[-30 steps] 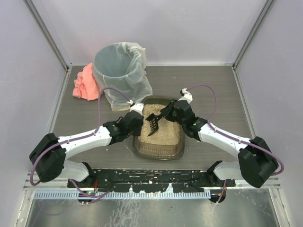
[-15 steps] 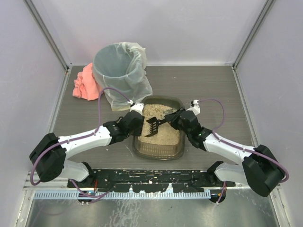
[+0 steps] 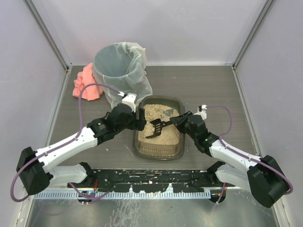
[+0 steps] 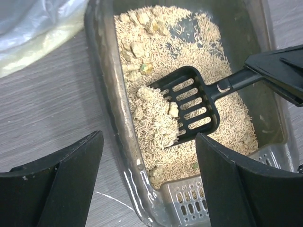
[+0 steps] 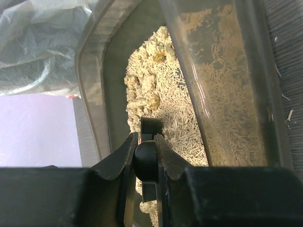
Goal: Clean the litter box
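The litter box [image 3: 158,154] is a dark translucent tray of beige litter with several clumps, at the table's centre. My right gripper [image 3: 182,121] reaches in from the box's right side and is shut on the handle of a black slotted scoop [image 3: 155,127]. The scoop's blade [image 4: 187,106] lies on the litter with a heap of litter and clumps at its front edge. My left gripper [image 3: 140,124] is open at the box's left rim [image 4: 106,94], one finger over the table and the other over the litter. In the right wrist view the gripper [image 5: 146,151] pinches the round handle end [image 5: 147,161].
A tall round bin [image 3: 118,66] with a whitish plastic liner stands behind the box to the left, its liner [image 5: 38,42] close to the box's corner. A pink cloth [image 3: 84,82] lies left of the bin. Grey walls enclose the table.
My left gripper has opened at the box's left rim and its arm has shifted. My right gripper has drawn back to the right with the scoop, which now lies lower on the litter.
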You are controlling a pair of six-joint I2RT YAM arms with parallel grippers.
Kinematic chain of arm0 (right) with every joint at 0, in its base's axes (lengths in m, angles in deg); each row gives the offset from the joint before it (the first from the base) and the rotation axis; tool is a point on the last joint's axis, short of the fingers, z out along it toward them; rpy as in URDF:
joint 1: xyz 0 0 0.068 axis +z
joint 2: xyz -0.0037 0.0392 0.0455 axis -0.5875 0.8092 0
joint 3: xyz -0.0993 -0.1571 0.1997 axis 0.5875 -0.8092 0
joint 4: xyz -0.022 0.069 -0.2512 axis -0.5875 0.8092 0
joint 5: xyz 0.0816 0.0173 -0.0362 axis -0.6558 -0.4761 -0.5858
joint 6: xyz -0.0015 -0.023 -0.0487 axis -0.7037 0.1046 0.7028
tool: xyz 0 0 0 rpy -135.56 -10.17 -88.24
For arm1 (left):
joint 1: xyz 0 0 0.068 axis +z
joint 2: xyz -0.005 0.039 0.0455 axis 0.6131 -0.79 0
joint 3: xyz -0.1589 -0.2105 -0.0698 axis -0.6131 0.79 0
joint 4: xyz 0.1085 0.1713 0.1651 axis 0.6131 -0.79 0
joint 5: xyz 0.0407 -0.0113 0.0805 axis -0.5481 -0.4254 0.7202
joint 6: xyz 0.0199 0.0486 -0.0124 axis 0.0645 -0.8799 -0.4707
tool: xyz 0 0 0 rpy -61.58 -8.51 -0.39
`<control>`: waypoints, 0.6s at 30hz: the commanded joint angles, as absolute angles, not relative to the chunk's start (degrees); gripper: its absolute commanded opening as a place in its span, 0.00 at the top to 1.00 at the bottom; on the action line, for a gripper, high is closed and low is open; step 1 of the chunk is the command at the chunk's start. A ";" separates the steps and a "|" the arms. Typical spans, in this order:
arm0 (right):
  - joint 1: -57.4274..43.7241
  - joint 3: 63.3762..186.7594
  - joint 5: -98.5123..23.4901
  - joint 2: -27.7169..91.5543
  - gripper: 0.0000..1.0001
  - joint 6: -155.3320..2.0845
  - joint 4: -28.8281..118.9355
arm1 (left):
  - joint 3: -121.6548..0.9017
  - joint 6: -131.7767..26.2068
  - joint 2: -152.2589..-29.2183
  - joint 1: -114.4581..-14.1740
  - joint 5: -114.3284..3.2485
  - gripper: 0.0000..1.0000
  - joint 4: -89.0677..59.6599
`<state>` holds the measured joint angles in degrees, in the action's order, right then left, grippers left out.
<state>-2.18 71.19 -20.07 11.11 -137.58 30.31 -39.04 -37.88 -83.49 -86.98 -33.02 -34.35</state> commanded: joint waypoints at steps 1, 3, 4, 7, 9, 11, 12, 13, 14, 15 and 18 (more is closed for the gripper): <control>-3.29 71.50 -20.95 7.32 0.99 -139.62 24.06 | -41.00 -39.97 -78.29 -85.41 -32.27 0.19 -37.71; -3.90 71.49 -21.22 6.38 0.99 -139.39 24.06 | -40.62 -40.71 -76.23 -84.83 -31.36 0.18 -39.09; -4.16 71.49 -21.44 5.83 0.99 -139.15 23.95 | -40.48 -41.03 -75.11 -84.54 -30.89 0.18 -39.76; -4.95 71.51 -21.82 4.54 0.99 -138.62 23.90 | -39.84 -42.11 -72.15 -83.82 -29.51 0.16 -41.74; -5.55 71.33 -22.08 3.72 0.99 -138.59 23.79 | -39.45 -42.80 -70.35 -83.52 -28.58 0.16 -43.00; -6.23 71.08 -22.53 2.90 0.99 -138.54 23.78 | -39.22 -43.30 -68.77 -83.36 -27.75 0.15 -44.32; -6.68 70.87 -22.83 2.43 0.99 -138.58 23.80 | -39.09 -43.54 -67.92 -83.21 -27.45 0.15 -44.91; -7.11 70.61 -23.17 1.98 0.99 -138.74 23.80 | -38.89 -43.80 -67.15 -83.10 -27.08 0.14 -45.45; -7.55 70.29 -23.53 1.46 0.99 -138.87 23.63 | -38.72 -43.92 -66.44 -83.02 -26.52 0.14 -45.83; -8.05 69.94 -23.88 0.96 0.99 -139.01 23.52 | -38.55 -44.01 -65.44 -82.98 -26.23 0.14 -46.40; -9.57 69.21 -25.12 -0.58 0.99 -139.14 23.45 | -37.97 -44.08 -63.66 -82.89 -25.39 0.13 -47.35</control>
